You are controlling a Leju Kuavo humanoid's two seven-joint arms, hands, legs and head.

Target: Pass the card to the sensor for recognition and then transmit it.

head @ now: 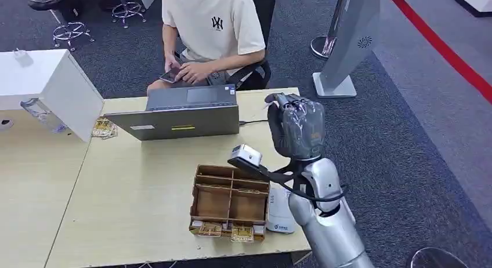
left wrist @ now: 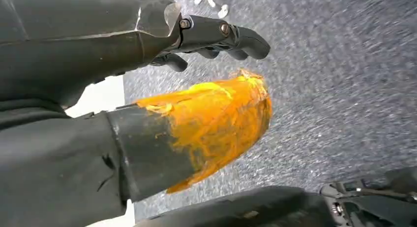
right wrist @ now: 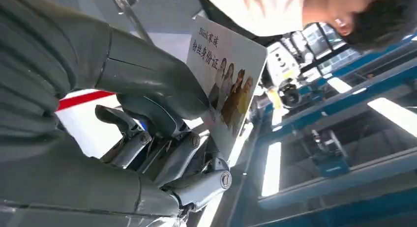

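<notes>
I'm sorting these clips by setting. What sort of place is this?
Probably an indoor demo or exhibition area: grey carpet with a red floor line, a white kiosk stand, and a wooden table with a laptop.

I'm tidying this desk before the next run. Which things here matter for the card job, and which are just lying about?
Job:
right hand, holding the card
white device beside the box, possibly the sensor, cannot tell
person seated opposite, possibly the receiver

Lying about:
laptop
wooden box
left hand, hanging over the floor
</notes>
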